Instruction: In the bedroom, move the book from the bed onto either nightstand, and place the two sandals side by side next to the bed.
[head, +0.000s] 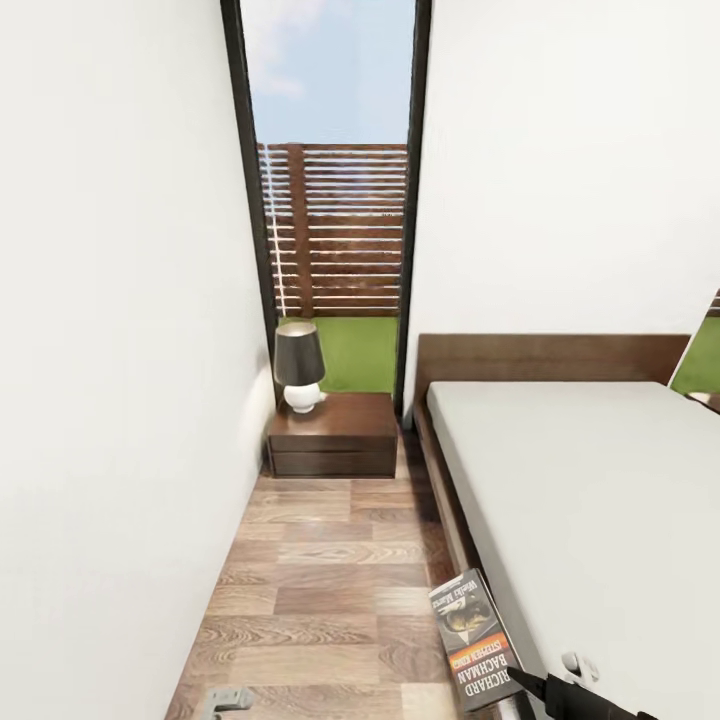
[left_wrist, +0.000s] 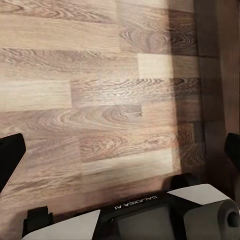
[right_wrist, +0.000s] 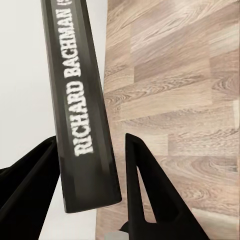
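Right jaws clamped on book (right_wrist: 82, 115) beside bed (head: 600, 480) edge; left jaws apart over wood floor (left_wrist: 90, 100).

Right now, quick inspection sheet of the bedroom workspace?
Surface: glossy dark-brown wooden nightstand top carries a black-shaded lamp; rest of top bare.
Job's things: dark paperback book with orange band held off the mattress edge; low dark-brown bed mattress bare.
Clutter: nothing seen.
Grippers: right gripper fingers clamp the book's spine; left gripper open over the wood-plank floor.
Cables: nothing seen.
Surroundings: white walls, tall window showing slatted fence.
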